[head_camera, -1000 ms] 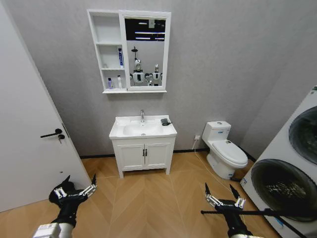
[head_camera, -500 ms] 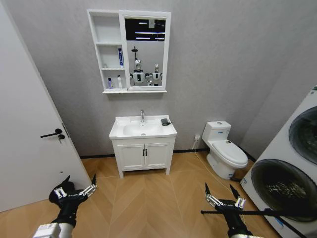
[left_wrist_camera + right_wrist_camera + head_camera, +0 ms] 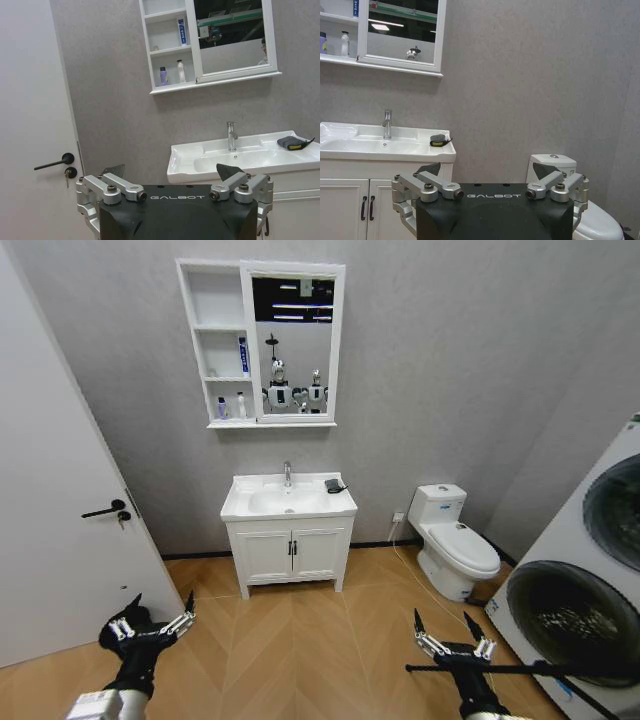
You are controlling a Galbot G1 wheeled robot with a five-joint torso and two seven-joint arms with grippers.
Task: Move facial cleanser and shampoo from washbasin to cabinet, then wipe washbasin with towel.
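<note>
Black wrist housings lettered GALBOT; silver linkage fingers [image 3: 122, 189] with dark screws; black pointed fingertips [image 3: 189, 600]; white forearm sleeve [image 3: 95, 705].

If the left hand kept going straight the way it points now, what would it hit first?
Probably the washbasin: the open left hand faces its front edge across bare floor, with nothing visible between. Depth is unclear, so treat this as a guess.

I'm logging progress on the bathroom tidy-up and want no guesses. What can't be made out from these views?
- Labels on the bottles in the cabinet: too small, so which is cleanser or shampoo is unclear.
- Left end of the washbasin: cut off in the right wrist view.
- Towel: folded, underside hidden.
- Washing machine: cut off by the head view's edge.
</note>
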